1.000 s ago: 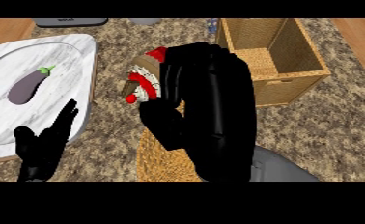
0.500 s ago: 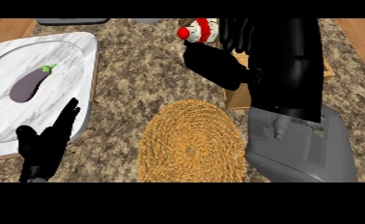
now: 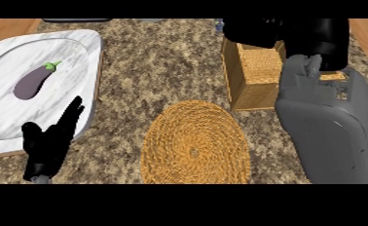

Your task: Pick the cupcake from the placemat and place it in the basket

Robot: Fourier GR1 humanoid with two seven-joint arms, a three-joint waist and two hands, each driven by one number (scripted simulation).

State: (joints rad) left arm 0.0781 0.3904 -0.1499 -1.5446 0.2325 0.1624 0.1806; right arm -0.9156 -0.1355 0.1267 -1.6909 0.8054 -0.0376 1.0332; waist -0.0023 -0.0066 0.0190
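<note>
Since the earlier frame the right hand (image 3: 287,32) has carried on over the basket (image 3: 244,88). Nearest, the placemat (image 3: 195,144) lies bare. Its curled fingers presumably hide the cupcake; release remains. Left hand (image 3: 50,142) rests open.

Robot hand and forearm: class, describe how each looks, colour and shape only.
The left robot hand is matt black with slim straight fingers. The right robot hand is black and glossy. The right forearm is a broad grey shell with rounded panels. No cables or markings show.
</note>
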